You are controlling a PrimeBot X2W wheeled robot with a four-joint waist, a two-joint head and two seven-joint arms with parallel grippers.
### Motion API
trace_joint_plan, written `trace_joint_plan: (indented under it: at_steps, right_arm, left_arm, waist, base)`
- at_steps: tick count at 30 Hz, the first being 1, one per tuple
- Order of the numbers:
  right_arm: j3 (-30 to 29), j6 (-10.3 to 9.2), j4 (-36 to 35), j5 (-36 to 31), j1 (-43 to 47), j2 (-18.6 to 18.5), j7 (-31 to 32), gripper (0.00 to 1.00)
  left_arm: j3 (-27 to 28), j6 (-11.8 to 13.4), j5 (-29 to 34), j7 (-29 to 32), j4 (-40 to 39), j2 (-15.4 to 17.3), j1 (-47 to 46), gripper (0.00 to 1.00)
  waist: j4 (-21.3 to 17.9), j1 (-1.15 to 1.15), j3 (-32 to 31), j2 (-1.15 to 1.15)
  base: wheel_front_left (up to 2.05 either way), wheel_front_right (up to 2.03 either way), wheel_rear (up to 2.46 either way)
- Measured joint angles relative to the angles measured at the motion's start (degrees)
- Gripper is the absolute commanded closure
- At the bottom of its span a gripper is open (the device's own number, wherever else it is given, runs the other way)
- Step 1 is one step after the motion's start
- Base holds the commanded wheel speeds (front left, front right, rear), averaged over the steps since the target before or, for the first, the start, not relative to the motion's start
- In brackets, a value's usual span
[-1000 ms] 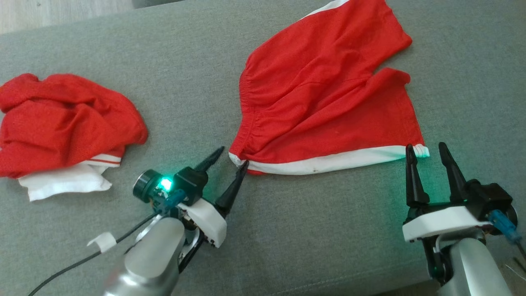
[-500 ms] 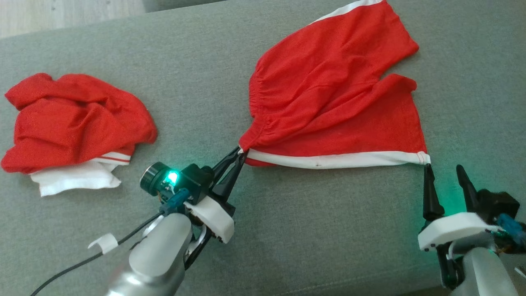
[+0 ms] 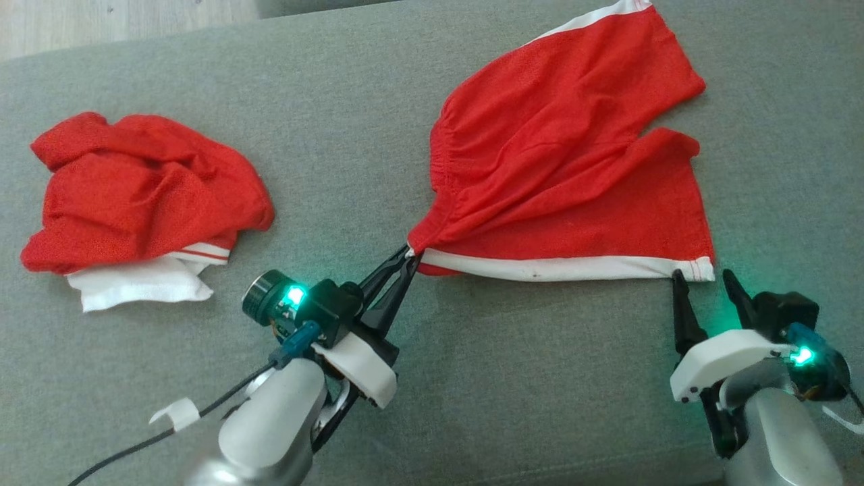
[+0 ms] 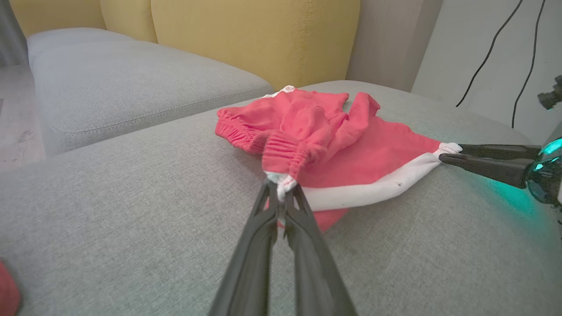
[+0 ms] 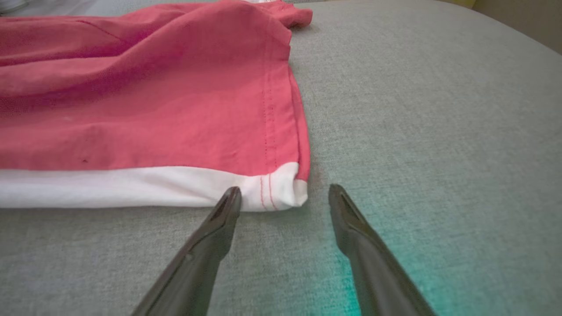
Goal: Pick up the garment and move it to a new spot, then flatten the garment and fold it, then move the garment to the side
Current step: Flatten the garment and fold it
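A pair of red shorts (image 3: 567, 169) with a white side stripe lies spread on the grey cushion. My left gripper (image 3: 408, 256) is shut on the near waistband corner, pinching red elastic and white trim (image 4: 281, 182). My right gripper (image 3: 702, 278) stands open just short of the white hem corner (image 5: 281, 193), its left fingertip (image 5: 230, 197) touching the edge of the white band. In the left wrist view the right gripper's fingers (image 4: 487, 160) reach the far corner of the stripe.
A second crumpled red and white garment (image 3: 142, 202) lies at the left of the cushion. A wooden floor (image 3: 101, 23) shows beyond the far edge. Yellow sofa backs (image 4: 246, 35) rise behind another grey cushion (image 4: 131, 83).
My left gripper has closed on the waistband corner and drawn it into a point. My right gripper pulled back, then came up again to the hem corner. The camera shifted a little.
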Motion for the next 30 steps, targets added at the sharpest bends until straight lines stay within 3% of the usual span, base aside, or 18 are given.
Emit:
trace_joint_plan:
  at_steps: [5,6,7,8,9,20,30]
  right_arm:
    - [0.4,0.00,0.7,-0.1,-0.2,0.0,0.3,0.01]
    - [0.4,0.00,0.7,-0.1,-0.2,0.0,0.3,0.08]
    - [0.5,0.00,0.9,-0.1,-0.4,0.0,0.3,0.26]
    - [0.7,0.01,1.1,-0.1,-0.7,0.0,0.3,0.67]
    - [0.9,0.00,1.1,-0.1,-1.0,0.0,0.3,1.00]
    - [1.0,0.01,-0.1,2.0,-1.2,0.0,-4.2,1.00]
    - [4.9,0.01,-11.2,9.7,-3.7,0.0,-6.2,1.00]
  left_arm:
    - [0.0,0.0,0.5,0.0,-0.5,0.0,0.0,1.00]
    - [0.0,0.0,0.5,0.0,-0.5,0.0,0.0,1.00]
    - [0.0,0.0,0.5,0.0,-0.5,0.0,0.0,1.00]
    - [0.0,0.0,0.5,0.0,-0.5,0.0,0.0,1.00]
    - [0.0,0.0,0.5,0.0,-0.5,0.0,0.0,1.00]
    - [0.8,0.6,0.5,0.0,-0.8,0.5,0.0,1.00]
    - [2.5,0.6,0.3,0.7,-2.6,3.2,-2.9,1.00]
  waist:
    - [0.2,0.00,0.2,0.00]
    - [0.2,0.00,0.2,0.00]
    - [0.2,0.00,0.2,0.00]
    - [0.2,0.00,0.3,0.00]
    - [0.1,0.00,0.3,0.00]
    - [-0.5,0.00,-1.3,0.00]
    - [-0.6,0.00,-4.9,0.00]
  base:
    - [0.00,0.00,0.00]
    - [0.00,0.00,0.00]
    - [0.00,0.00,0.00]
    - [0.00,0.00,0.00]
    - [0.00,0.00,0.00]
    - [0.00,0.00,0.00]
    - [0.00,0.00,0.00]
